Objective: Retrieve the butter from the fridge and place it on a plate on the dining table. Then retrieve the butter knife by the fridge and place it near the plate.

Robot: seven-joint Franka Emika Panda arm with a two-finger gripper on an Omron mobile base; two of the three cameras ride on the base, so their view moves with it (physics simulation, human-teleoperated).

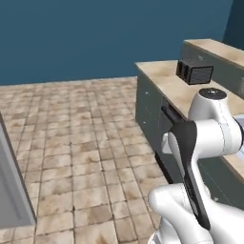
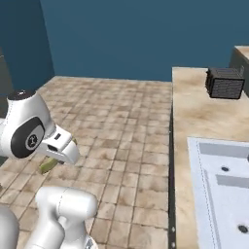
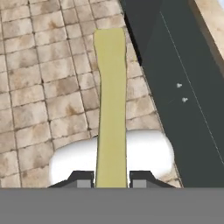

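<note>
Hand view: the gripper [image 3: 111, 180] is closed on the butter [image 3: 111, 105] knife, held above tiled floor [image 3: 39, 87]. Right base view shows a sink [image 2: 219, 185] and toaster [image 2: 224, 82].

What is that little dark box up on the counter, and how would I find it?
Look along the long beige stone counter that runs beside the tiled floor. Near its far end, past the white sink, sits a small dark box. It is the one black, ribbed thing standing on the pale top.
</note>
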